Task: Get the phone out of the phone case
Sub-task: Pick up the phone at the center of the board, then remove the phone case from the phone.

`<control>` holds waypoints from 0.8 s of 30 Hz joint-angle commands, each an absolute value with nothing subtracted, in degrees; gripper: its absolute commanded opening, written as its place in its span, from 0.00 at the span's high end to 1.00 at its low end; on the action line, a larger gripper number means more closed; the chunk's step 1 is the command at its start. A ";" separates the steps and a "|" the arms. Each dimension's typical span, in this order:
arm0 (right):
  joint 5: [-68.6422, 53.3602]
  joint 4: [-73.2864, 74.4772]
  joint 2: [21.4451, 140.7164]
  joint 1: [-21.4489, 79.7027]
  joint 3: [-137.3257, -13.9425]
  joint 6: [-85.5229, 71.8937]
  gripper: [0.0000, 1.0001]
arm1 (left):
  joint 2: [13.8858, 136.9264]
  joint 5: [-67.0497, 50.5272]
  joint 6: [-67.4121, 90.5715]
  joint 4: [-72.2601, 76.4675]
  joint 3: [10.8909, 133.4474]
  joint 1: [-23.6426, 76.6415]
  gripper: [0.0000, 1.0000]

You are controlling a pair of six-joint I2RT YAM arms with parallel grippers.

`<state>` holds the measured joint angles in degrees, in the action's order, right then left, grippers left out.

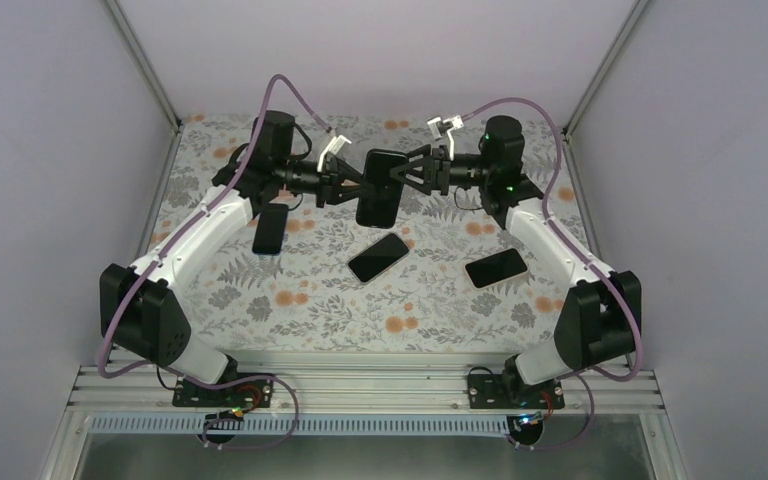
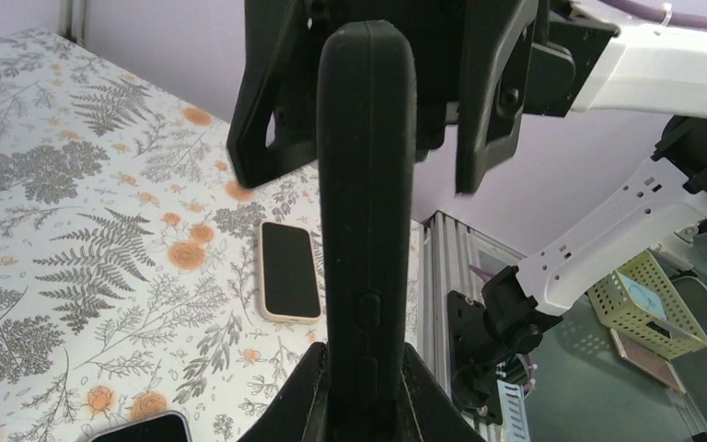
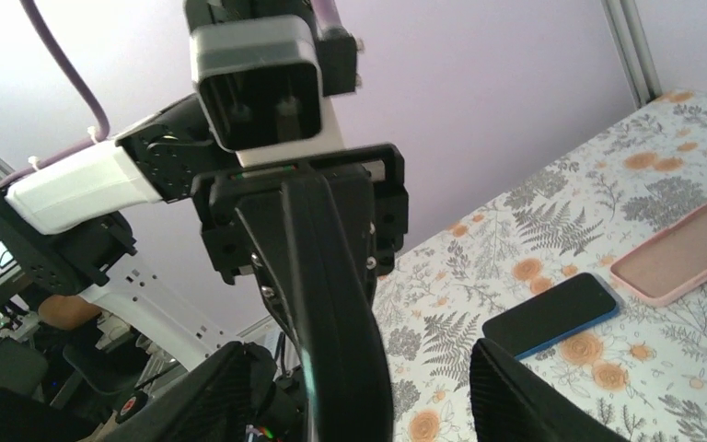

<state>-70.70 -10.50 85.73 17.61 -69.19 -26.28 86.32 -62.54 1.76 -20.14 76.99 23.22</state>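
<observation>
The flower-patterned table (image 1: 440, 310) carries both arms, which reach toward each other and meet above its far middle. The left arm (image 1: 195, 235) comes in from the left and the right arm (image 1: 550, 240) from the right. Between their tips, lifted off the cloth, is the black phone case (image 1: 381, 187) with the phone inside it. Its broad face is turned up and its long axis runs near to far, crosswise to the line between the two wrists. Three other handsets (image 1: 378, 257) lie flat on the cloth nearer the bases, well apart from the raised one. The left gripper (image 1: 358, 187) is clamped on the left long edge of the case, pinching it across its thickness; its wrist view shows the case edge-on, standing up out of the closed fingers. The right gripper (image 1: 401, 180) sits just to the right at the same height. Its jaws are spread, and its fingers (image 3: 525, 405) stand clear on either side of the case without touching it. The case lies straight ahead of those open jaws, so I judge the right arm is the free one to take the right edge while the left arm holds firm. The risk is the phone dropping once it loosens.
</observation>
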 commanded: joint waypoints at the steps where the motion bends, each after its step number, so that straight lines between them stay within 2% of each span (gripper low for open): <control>1: -66.97 -8.53 84.02 19.37 -67.06 -23.46 0.44 | 85.54 -64.88 4.83 -14.29 77.91 22.51 0.98; 6: -66.16 -7.69 83.80 21.43 -65.98 -21.39 0.49 | 86.00 -66.51 7.31 -12.47 78.31 22.15 0.98; 17: -65.60 -8.32 84.59 21.80 -67.02 -22.93 0.75 | 85.51 -66.41 8.11 -11.46 77.32 21.53 0.98; 24: -67.04 -9.35 85.43 21.29 -69.08 -25.18 0.73 | 85.21 -66.53 7.24 -12.13 76.69 21.53 0.98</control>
<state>-66.35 -7.68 85.65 21.67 -66.65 -23.81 86.46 -64.07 7.75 -15.05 76.84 21.85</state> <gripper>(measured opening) 0.259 0.112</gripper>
